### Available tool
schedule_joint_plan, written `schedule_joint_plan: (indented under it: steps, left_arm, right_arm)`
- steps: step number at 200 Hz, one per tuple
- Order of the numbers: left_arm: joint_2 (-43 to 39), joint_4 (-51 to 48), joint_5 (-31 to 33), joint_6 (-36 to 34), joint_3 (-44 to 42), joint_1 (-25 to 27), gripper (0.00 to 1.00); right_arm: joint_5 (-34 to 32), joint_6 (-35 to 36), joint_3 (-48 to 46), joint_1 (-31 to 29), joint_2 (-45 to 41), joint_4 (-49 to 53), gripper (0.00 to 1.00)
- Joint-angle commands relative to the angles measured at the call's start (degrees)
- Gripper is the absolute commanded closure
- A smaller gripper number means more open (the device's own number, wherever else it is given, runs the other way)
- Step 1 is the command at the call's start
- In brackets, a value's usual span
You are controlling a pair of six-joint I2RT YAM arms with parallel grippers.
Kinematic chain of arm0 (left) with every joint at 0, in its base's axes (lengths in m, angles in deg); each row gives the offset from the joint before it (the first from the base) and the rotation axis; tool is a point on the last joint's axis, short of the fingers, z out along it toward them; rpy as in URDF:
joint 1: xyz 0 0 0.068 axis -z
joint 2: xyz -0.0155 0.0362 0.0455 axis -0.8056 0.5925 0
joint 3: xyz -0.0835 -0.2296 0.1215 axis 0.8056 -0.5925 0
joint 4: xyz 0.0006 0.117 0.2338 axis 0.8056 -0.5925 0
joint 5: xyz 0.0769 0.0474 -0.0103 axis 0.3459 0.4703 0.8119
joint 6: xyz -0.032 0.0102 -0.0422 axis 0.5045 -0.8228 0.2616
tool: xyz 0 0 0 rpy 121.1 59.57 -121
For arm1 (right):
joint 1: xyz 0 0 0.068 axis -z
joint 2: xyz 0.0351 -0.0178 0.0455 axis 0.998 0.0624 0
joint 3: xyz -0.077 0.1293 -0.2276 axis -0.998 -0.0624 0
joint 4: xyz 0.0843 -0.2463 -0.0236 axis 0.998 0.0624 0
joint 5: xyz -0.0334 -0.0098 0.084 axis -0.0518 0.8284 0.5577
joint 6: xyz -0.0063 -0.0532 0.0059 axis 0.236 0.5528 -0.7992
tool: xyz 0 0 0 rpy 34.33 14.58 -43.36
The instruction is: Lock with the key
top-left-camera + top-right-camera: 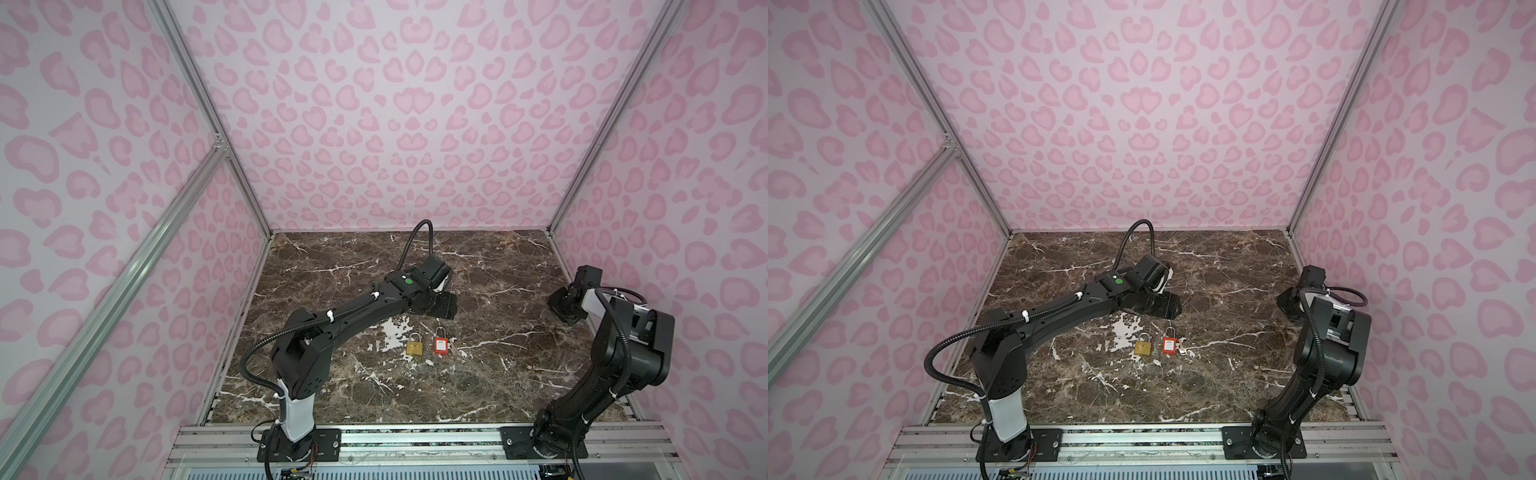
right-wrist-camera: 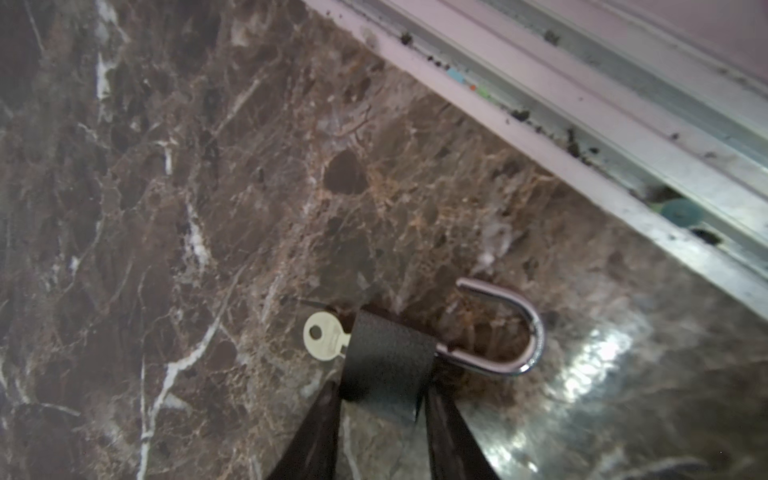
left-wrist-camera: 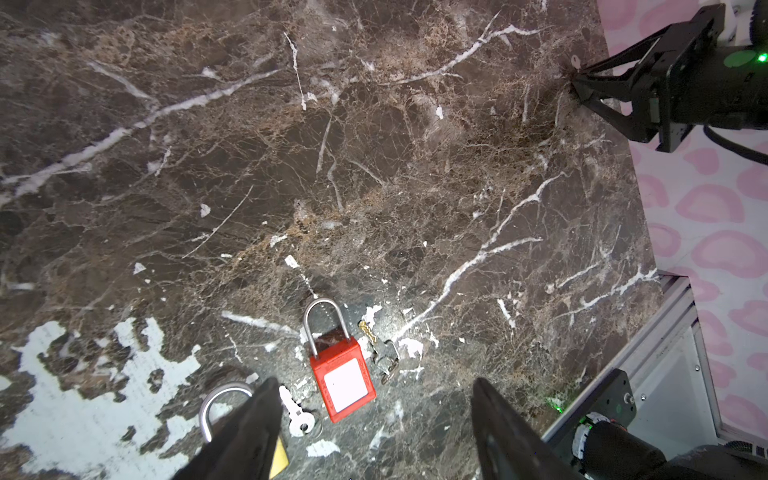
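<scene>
A black padlock lies on the marble by the right wall rail, its silver shackle swung open. A pale key sticks out of its other end. My right gripper is shut on the padlock body, one finger against each side; it sits low at the table's right edge. My left gripper hangs open above the table's middle, holding nothing. Below it lies a red padlock. One left finger partly hides a brass padlock.
A loose silver key lies between the brass and red padlocks, which also show in both top views. A dark bunch of keys lies on the red one's other side. The metal rail and pink wall run close behind the black padlock.
</scene>
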Motion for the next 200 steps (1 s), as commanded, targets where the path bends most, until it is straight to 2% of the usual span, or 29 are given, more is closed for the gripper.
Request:
schedule_joint_plan:
  steps: [1, 43, 98, 200]
  left_arm:
    - [-0.7, 0.3, 0.4, -0.5, 0.4, 0.0, 0.26]
    - [-0.6, -0.1, 0.7, -0.7, 0.9, -0.1, 0.27]
    - [0.2, -0.4, 0.1, -0.9, 2.5, -0.2, 0.27]
    - [0.0, -2.1, 0.2, -1.3, 3.1, -0.3, 0.26]
  right_arm:
    - [3.4, 1.1, 0.0, -0.9, 1.8, 5.9, 0.65]
    - [1.4, 2.7, 0.7, -4.0, -0.1, 7.4, 0.63]
    - [-3.4, 4.6, 3.7, -4.7, -3.2, 9.3, 0.52]
    - [-4.3, 5.6, 10.2, -3.2, 4.6, 8.5, 0.53]
